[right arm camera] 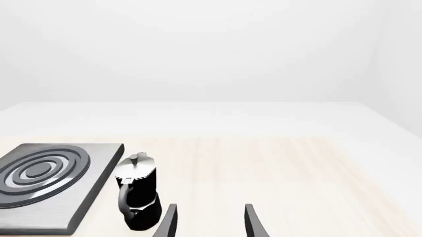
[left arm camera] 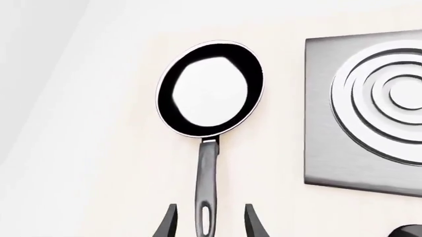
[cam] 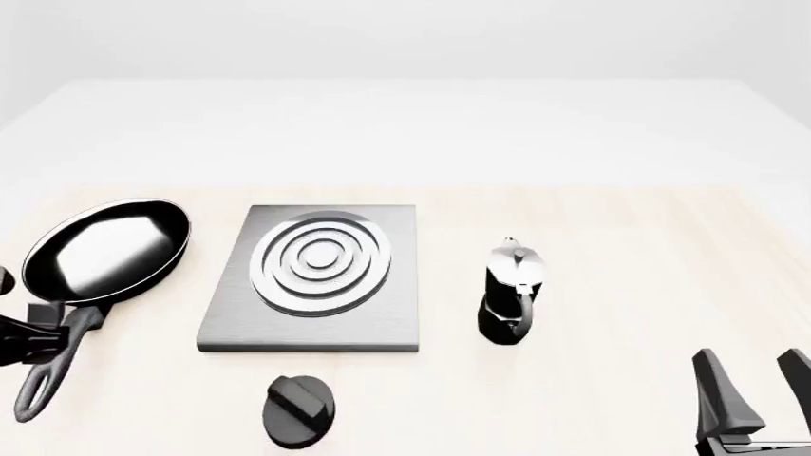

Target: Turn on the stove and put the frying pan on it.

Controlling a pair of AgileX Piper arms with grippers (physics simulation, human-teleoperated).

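The frying pan point(cam: 108, 249) lies flat on the table at the left, its long handle point(cam: 53, 366) pointing toward me. In the left wrist view the pan point(left arm camera: 209, 89) is ahead and my left gripper point(left arm camera: 211, 207) is open, one finger on each side of the handle's loop end point(left arm camera: 205, 217), not touching it. The left gripper point(cam: 48, 332) shows at the left edge of the front view. The stove plate point(cam: 393, 313) lies right of the pan, with its black knob point(cam: 298, 408) in front of it. My right gripper point(cam: 747, 366) is open and empty at the near right.
A small black-and-silver moka pot point(cam: 511, 290) stands upright right of the stove; it also shows in the right wrist view point(right arm camera: 137, 190), beside the stove plate point(right arm camera: 99, 197). The knob's edge point(left arm camera: 408, 231) shows in the left wrist view.
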